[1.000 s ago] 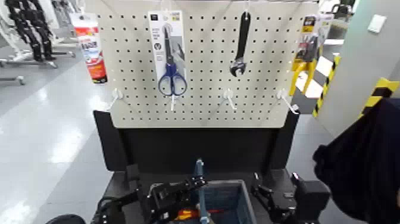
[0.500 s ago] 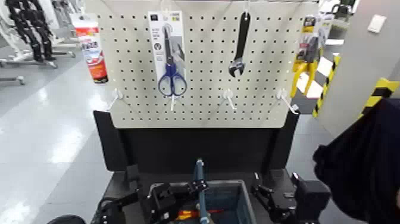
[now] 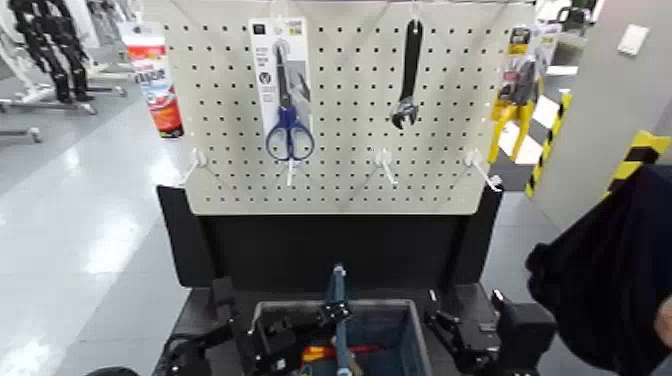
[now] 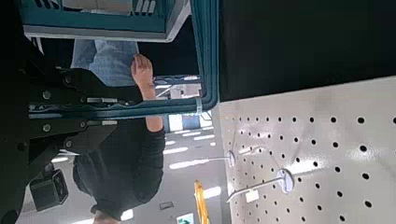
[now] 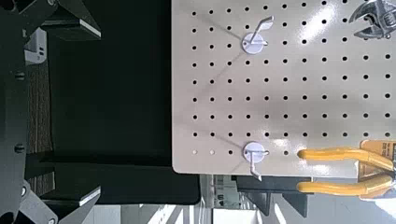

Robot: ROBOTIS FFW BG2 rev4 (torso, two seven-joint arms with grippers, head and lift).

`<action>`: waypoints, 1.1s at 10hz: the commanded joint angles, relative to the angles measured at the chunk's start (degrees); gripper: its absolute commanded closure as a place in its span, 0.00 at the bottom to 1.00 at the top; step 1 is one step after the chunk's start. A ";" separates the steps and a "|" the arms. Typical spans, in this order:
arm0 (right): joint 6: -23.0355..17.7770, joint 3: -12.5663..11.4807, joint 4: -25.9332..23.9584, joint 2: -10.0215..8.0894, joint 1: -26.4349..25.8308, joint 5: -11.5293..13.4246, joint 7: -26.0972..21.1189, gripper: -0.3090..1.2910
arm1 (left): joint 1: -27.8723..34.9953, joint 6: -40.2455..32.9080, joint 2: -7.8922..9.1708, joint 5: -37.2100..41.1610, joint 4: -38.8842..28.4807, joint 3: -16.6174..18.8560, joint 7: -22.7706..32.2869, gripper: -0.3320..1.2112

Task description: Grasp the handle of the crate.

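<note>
While the handle (image 3: 338, 318) stands upright over the crate (image 3: 405, 335) middle, the left gripper (image 3: 322, 318) has edged closer across 3 head views, and is now closed on it. The right gripper (image 3: 452, 332) waits near the crate's right side, jaws unclear.

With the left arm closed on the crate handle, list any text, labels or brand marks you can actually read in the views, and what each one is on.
None can be read.
Red and white tube by the pegboard: lettering too blurred.
Scissors packet: print too small.
Yellow-handled tool packet: label unreadable.
Wrench: no marking legible.
Crate, handle, left gripper: no text visible.
Wrist views: none.
</note>
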 commanded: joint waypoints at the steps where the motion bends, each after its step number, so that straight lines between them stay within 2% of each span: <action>1: -0.06 -0.12 -0.09 0.00 0.00 0.12 0.00 0.28 | 1.74 -0.05 0.00 1.74 -4.38 0.33 0.85 0.96; 7: -0.15 -0.03 -0.26 -0.09 0.09 1.18 0.08 0.28 | 4.38 -2.51 -0.26 6.84 -10.26 -0.55 2.69 0.96; 11: -0.77 -0.03 -0.18 0.09 0.09 1.62 0.08 0.28 | 4.56 -2.86 -0.70 8.07 -10.44 -0.99 2.52 0.96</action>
